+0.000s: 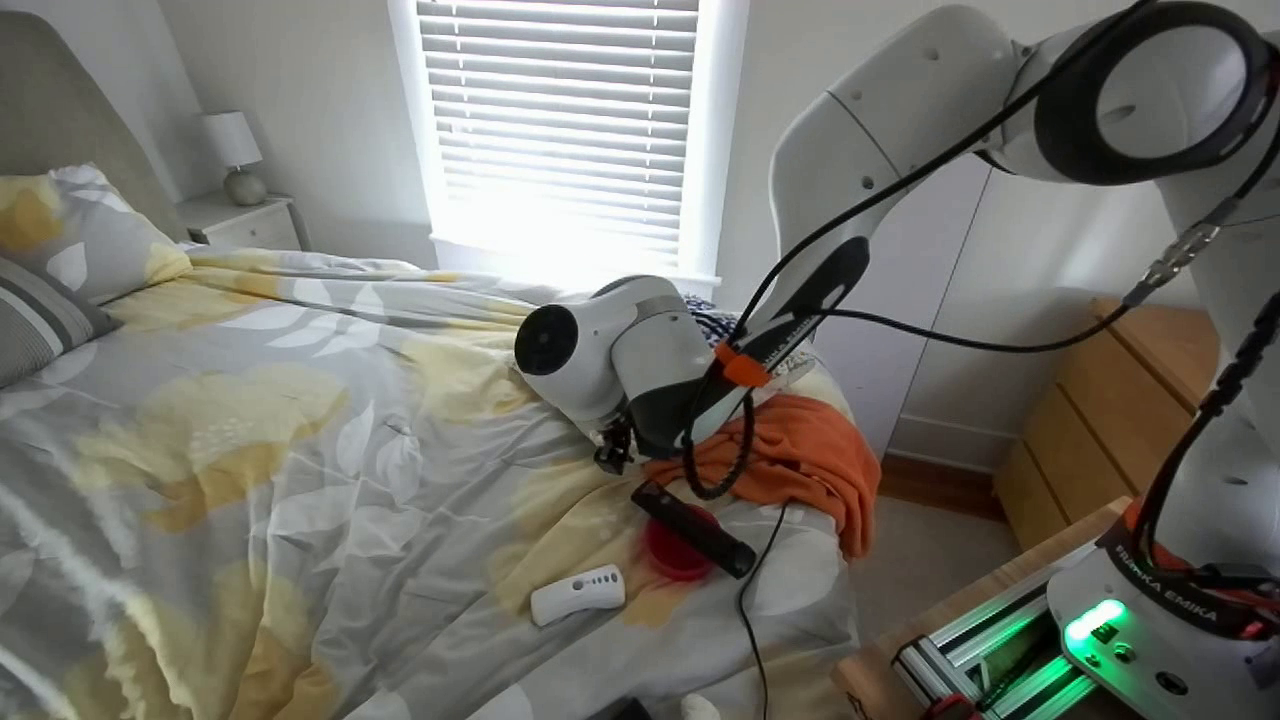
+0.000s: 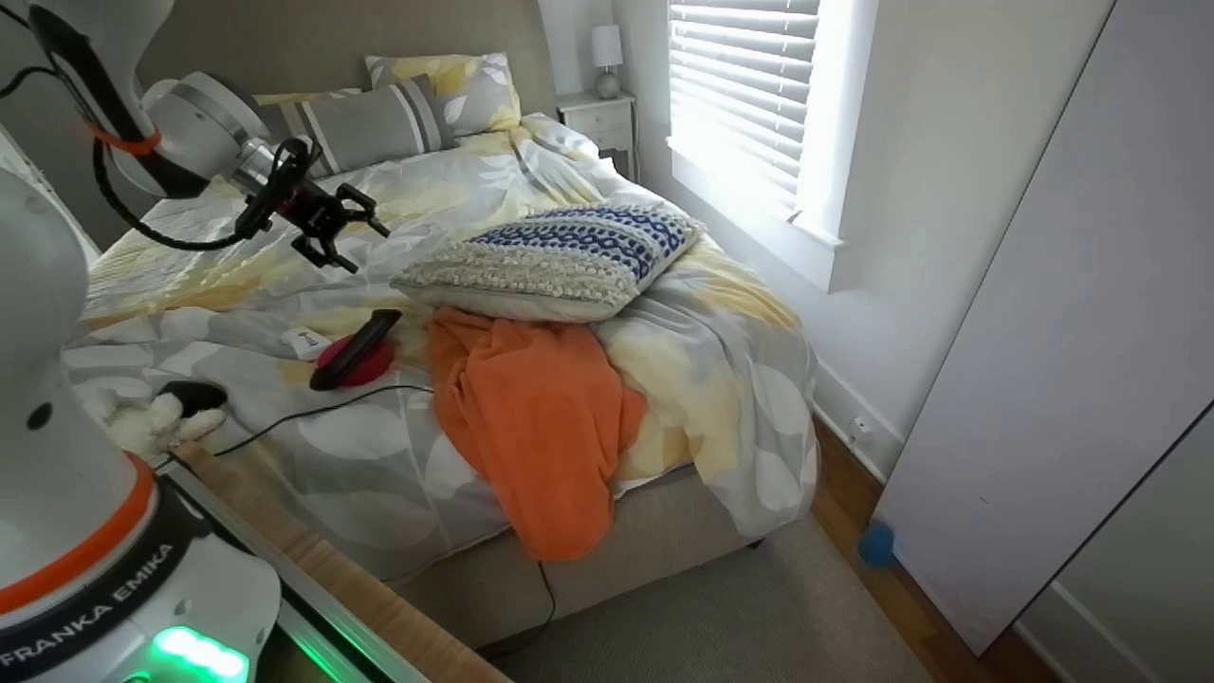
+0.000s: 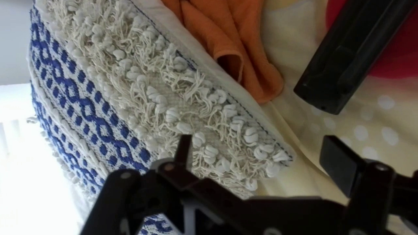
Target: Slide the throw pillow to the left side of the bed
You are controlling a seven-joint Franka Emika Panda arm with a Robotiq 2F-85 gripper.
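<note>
The bed [image 1: 330,440] spreads wide in both exterior views under a rumpled duvet [image 2: 664,389] of grey, white and yellow blooms, with an upholstered headboard [image 2: 332,38] at its far end. Over the foot half reaches the Franka Panda arm [image 1: 920,90], folded downward toward its wrist. Behind it is a bright window [image 1: 560,130] with lowered white blinds [image 2: 744,85]; a wooden chest of drawers [image 1: 1110,430] stands off past the foot of the bed, and a white nightstand [image 2: 597,116] sits beside the headboard.

The throw pillow [image 2: 569,251] lies toward the foot, on the window side, its blue-and-white bands nearest the window. Along its cream, fringed edge sits the orange cloth [image 2: 541,417], which drapes down over the end of the bed. A striped grey pillow [image 2: 370,123] lies near the headboard.

The gripper [image 2: 371,250] hangs above the duvet near the throw pillow, jaws spread wide and holding nothing — in the wrist view a fringed corner shows beyond the gap between its fingers [image 3: 341,166]. Nearby lie a black bar-shaped object [image 1: 695,530], a white remote control [image 1: 577,595] and — partly under the bar — a round red item [image 1: 670,555].
</note>
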